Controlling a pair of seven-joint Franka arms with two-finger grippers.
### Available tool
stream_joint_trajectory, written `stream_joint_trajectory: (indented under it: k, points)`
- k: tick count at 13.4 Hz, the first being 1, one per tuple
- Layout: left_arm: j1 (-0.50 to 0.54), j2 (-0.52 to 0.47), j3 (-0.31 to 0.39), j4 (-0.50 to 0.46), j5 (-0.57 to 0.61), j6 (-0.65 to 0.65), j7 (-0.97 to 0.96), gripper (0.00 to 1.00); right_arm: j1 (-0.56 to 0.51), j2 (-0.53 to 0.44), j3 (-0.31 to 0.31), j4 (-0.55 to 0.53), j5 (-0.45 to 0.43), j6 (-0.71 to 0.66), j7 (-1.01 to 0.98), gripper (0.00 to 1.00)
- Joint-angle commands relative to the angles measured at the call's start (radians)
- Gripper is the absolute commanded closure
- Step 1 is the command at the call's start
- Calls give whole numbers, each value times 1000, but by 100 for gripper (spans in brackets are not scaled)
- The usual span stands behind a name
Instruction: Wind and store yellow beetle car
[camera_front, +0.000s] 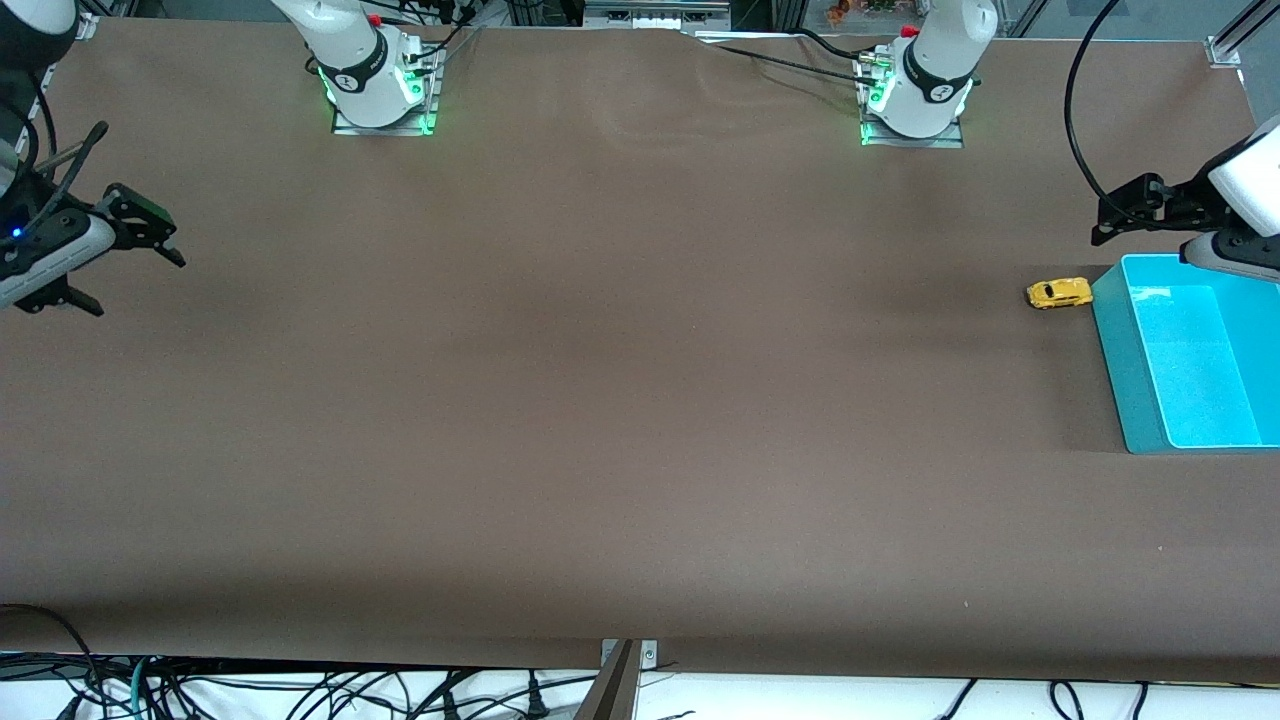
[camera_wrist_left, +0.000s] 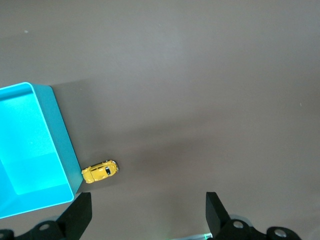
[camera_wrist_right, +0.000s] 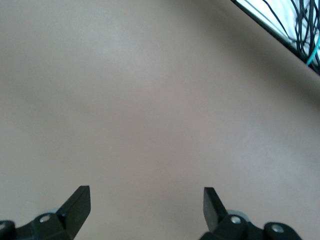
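Left tool (camera_front: 1125, 215) hangs spread and empty over the worktop (camera_front: 620, 400) at its arm's end, close above the car (camera_front: 1059, 293), which sits touching the blue bin (camera_front: 1112, 330), long axis pointing at the wall. Right tool (camera_front: 150, 240), also spread, moves well apart.

bright yellow car (camera_front: 1059, 293) with dark windows, turquoise bin (camera_front: 1130, 400), plain brown table (camera_front: 600, 400), black grippers with white arms

Matt brown bench (camera_front: 600, 400); glossy yellow beetle car (camera_front: 1059, 293); smooth, shiny turquoise plastic bin (camera_front: 1130, 390).
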Motion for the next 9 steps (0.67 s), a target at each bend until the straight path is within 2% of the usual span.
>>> stream_joint_trajectory:
  k: [1,6,9]
  points:
    - [-1,8,-3,8,2,-26,84,0,33,-49,-13,-5,-6,-70,176,0]
    - [39,25,2,-26,6,-20,392,0,90,-83,-40,-3,-9,-128,386,0]
    - [80,20,0,-98,62,19,593,0,96,-85,-43,-3,-11,-130,402,0]
